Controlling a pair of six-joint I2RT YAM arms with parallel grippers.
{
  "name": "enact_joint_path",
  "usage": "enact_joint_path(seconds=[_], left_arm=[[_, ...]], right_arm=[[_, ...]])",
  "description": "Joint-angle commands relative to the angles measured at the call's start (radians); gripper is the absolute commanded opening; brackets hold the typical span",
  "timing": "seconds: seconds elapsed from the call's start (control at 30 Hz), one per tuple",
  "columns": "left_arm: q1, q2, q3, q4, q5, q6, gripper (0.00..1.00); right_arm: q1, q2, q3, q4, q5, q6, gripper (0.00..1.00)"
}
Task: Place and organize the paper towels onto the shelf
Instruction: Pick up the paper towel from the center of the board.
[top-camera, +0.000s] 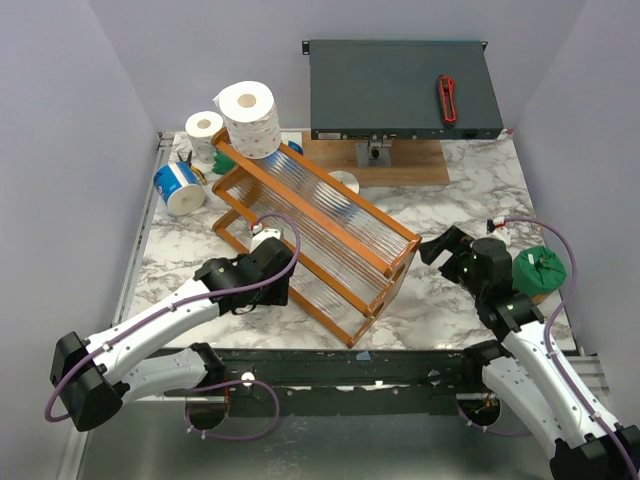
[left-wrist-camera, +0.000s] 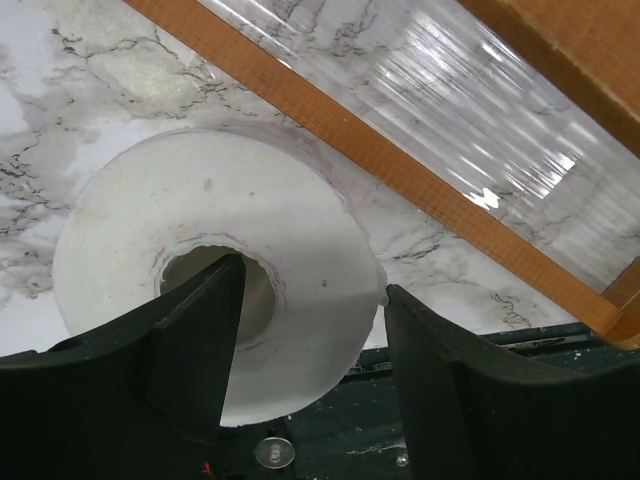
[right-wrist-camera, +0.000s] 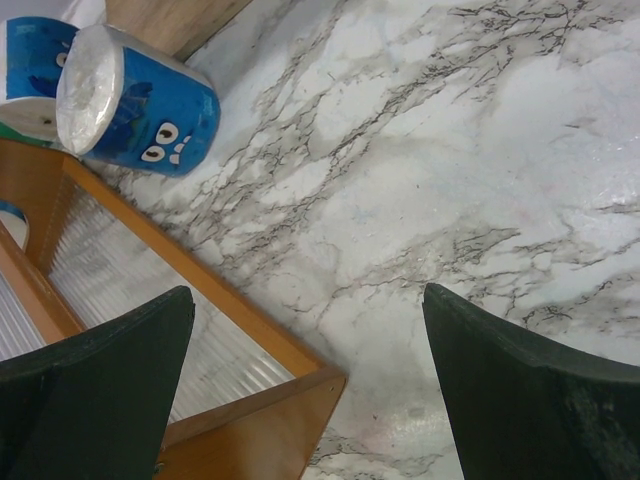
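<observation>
A bare white paper towel roll (left-wrist-camera: 300, 220) is beside the lower front rail of the shelf (left-wrist-camera: 400, 170). My left gripper (left-wrist-camera: 312, 276) is closing on its wall, one finger in the hollow core and the other against the outside; from above this gripper (top-camera: 262, 240) is at the shelf's (top-camera: 320, 235) near side. A large white roll (top-camera: 248, 118) stands on the shelf's far end. A blue-wrapped roll (top-camera: 178, 187) and a white roll (top-camera: 204, 128) sit at the far left. My right gripper (top-camera: 440, 245) (right-wrist-camera: 307, 292) hangs open over the shelf's right end (right-wrist-camera: 250, 420), holding nothing. A green-wrapped roll (top-camera: 538, 270) lies beside the right arm.
A flat dark grey metal box (top-camera: 400, 88) with a red tool (top-camera: 447, 98) on it sits at the back, on a wooden board (top-camera: 400, 165). Another blue-wrapped roll (top-camera: 345, 182) lies behind the shelf. Two blue-wrapped rolls (right-wrist-camera: 140, 105) show in the right wrist view. Walls close both sides.
</observation>
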Motion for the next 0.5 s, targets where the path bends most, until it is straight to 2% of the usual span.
enact_joint_path(seconds=[0.0, 0.27, 0.47], left_arm=[[-0.007, 0.011, -0.024, 0.004, 0.004, -0.014, 0.62], [-0.01, 0.005, -0.04, 0.021, 0.013, -0.02, 0.5], [-0.016, -0.019, -0.016, -0.002, 0.012, -0.02, 0.34]], right_arm=[[0.006, 0.0, -0.024, 0.024, -0.009, -0.005, 1.0], [0.006, -0.002, -0.031, 0.025, -0.005, -0.002, 1.0], [0.006, -0.002, -0.029, 0.025, -0.004, 0.001, 1.0]])
